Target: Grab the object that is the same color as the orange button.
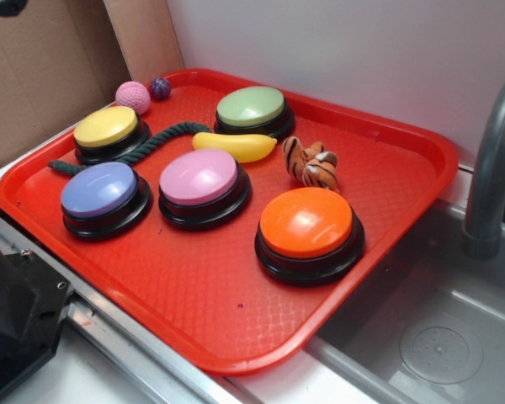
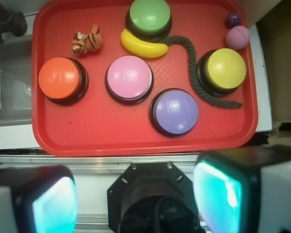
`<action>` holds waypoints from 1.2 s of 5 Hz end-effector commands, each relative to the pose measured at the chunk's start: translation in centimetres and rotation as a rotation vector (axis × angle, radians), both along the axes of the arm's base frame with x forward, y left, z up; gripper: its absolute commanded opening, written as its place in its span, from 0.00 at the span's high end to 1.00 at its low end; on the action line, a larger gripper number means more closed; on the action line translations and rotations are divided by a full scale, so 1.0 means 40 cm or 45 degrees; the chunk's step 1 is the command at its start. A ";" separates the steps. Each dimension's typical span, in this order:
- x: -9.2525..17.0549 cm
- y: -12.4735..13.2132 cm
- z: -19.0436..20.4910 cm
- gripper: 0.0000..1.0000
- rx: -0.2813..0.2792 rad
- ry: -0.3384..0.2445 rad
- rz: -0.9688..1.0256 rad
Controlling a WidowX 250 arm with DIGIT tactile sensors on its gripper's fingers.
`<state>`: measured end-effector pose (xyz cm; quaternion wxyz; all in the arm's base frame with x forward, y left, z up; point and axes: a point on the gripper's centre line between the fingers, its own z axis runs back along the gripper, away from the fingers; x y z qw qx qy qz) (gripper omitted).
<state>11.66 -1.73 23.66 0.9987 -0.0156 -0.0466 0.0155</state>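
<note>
A small orange plush tiger point(image 1: 311, 162) with black stripes lies on the red tray point(image 1: 194, 295), just behind the orange button point(image 1: 308, 222). From the wrist camera the tiger point(image 2: 87, 41) is at the upper left, above the orange button point(image 2: 61, 78). My gripper point(image 2: 136, 196) hangs high above the tray's near edge, over the black robot base. It is open, its two teal pads point(image 2: 218, 191) far apart with nothing between them. In the exterior view only a dark tip of the gripper shows, at the top left corner.
The tray also holds green point(image 1: 251, 107), yellow point(image 1: 106, 126), pink point(image 1: 199, 177) and purple point(image 1: 98, 189) buttons, a yellow banana point(image 1: 236, 146), a dark green rope point(image 1: 143, 145), a pink ball point(image 1: 133, 97) and a small purple ball point(image 1: 159, 87). A grey sink point(image 1: 438, 328) with a faucet point(image 1: 492, 168) lies to the right.
</note>
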 end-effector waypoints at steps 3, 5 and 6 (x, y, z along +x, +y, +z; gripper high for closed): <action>0.092 -0.052 -0.036 0.00 -0.042 0.132 0.106; 0.198 -0.067 -0.058 0.00 -0.142 0.126 0.498; 0.272 -0.094 -0.097 0.00 -0.181 0.104 0.710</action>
